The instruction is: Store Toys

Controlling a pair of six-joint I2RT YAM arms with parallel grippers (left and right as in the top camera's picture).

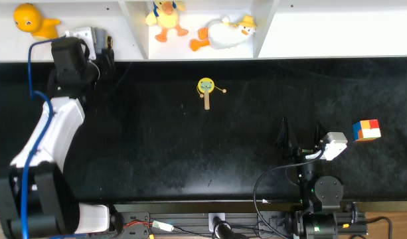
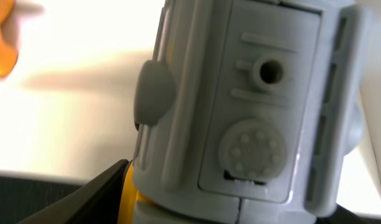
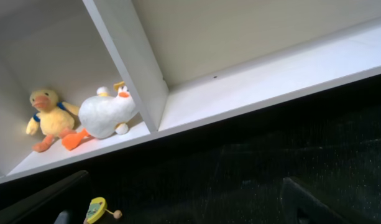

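Grey toy robot (image 2: 240,112) was held by the left gripper (image 1: 102,46), jaws clenched on its body. It sat at the front of the white shelf's (image 1: 323,30) left compartment. Couldn't tell whether it touched the shelf floor. One dark finger (image 2: 84,199) showed against the robot's lower side in the left wrist view.

Same compartment: yellow rubber duck (image 1: 34,20) further back and toward the left wall, apart from the robot.

Middle compartment: yellow plush duck (image 1: 166,16) sat upright and white plush goose (image 1: 224,33) lay on its side right against it, on the side nearer the divider to the right compartment.

On the black desk (image 1: 157,153): small yellow hand drum toy (image 1: 206,89) with a wooden handle lay flat in front of the middle compartment, near the shelf edge, handle pointing away from the shelf. Multicoloured cube (image 1: 366,129) sat at the desk's right side, well apart from the drum.

Right gripper (image 1: 300,133) was high over the desk close to its own base, jaws released and spread wide, pointing toward the shelf. The cube was near it, on its right, not touching. The drum was well ahead of it and to its left.
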